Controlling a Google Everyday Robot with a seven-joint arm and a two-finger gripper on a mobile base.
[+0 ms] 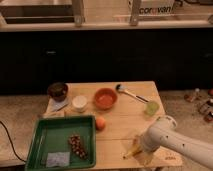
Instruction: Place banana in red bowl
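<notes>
1. Gripper [139,148]: at the end of the white arm, nearer the camera than the red bowl [105,98] and to its right, low over the near right part of the table [125,120]. Its fingers are spread wide. They sit at the banana, but contact with it cannot be made out.
2. Banana [131,151]: pale yellow and tapered, lying flat on the table in front of the red bowl and slightly to its right, well apart from it. One end is hidden under the gripper.
3. Green tray [62,119]: in front of the red bowl and to its left, holding a dark knobbly cluster [77,145] and a pale flat patch [58,159].
4. Orange fruit [100,123]: round, just in front of the red bowl, beside the tray's right wall.
5. Light green cup [152,107]: to the right of the red bowl and a little nearer the camera.
6. White cup [79,103]: just left of the red bowl.
7. Red bowl: round, orange-red and shallow, upright, with nothing in it.
8. Dark maroon bowl [58,91]: left of the red bowl, beyond the white cup and slightly farther back.
9. Utensil [131,93]: dark head and pale handle, lying at a slant to the right of the red bowl, slightly farther back.
10. Dark cabinet front [100,55]: behind the red bowl, beyond the table's far edge.
</notes>
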